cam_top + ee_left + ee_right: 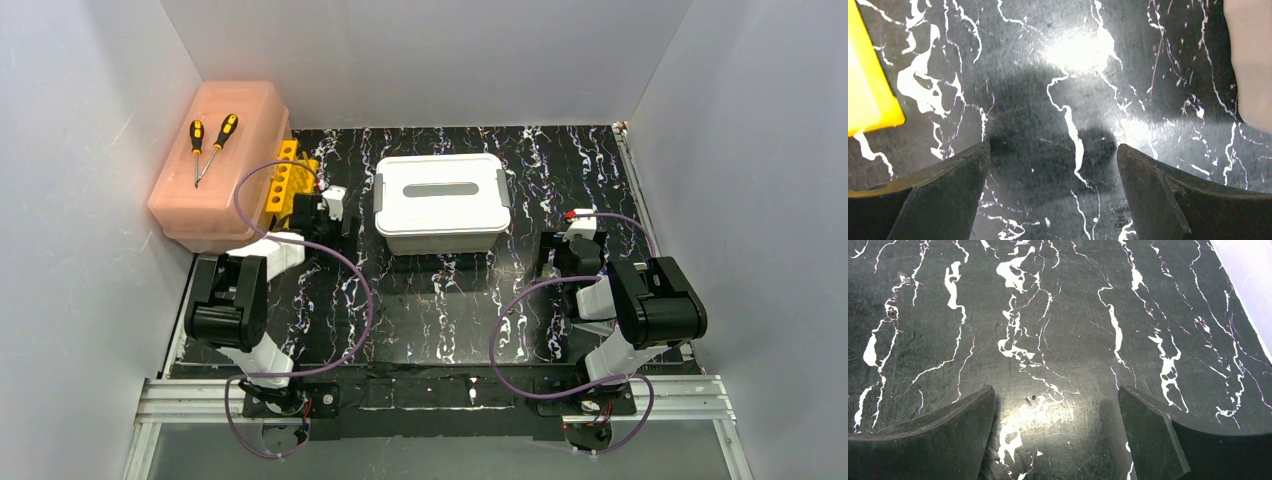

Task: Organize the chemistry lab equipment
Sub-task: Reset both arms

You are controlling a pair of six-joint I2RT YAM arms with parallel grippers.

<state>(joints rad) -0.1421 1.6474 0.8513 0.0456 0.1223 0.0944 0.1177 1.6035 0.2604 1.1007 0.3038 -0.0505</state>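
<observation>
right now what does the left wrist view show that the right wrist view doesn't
Only the left wrist view: a corner of the yellow rack at the left edge, and a pale object at the right edge, too cropped to name. Only the right wrist view: a pale strip in the top right corner, past where the table ends. Both: the black, white-veined table top, and the left tool and the right tool, each open with nothing between its fingers.
</observation>
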